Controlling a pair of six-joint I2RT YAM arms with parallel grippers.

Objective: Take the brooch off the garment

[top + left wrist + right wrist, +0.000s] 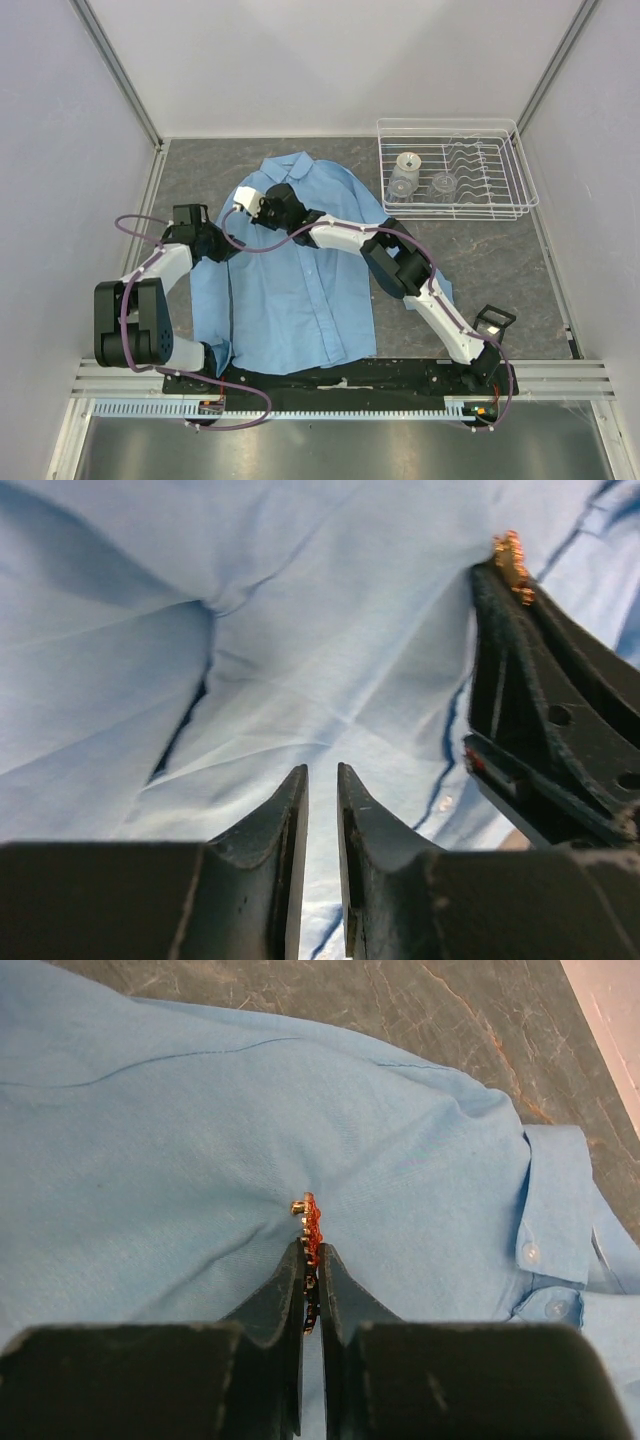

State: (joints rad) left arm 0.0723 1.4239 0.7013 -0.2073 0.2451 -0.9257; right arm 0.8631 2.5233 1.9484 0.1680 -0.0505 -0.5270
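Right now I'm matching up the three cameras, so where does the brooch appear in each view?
Right wrist: centre, the brooch pinched in the right gripper.
Left wrist: upper right, the brooch at that gripper's tip.
Top external: not visible, hidden beneath the right gripper.
Shared landmark: the blue shirt.

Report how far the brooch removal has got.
Done: the right pincer is shut on the brooch. In hand: the shirt puckers toward it, so it looks attached. The left pincer is nearby over the shirt; its grip is unclear. Left: pull the brooch free.
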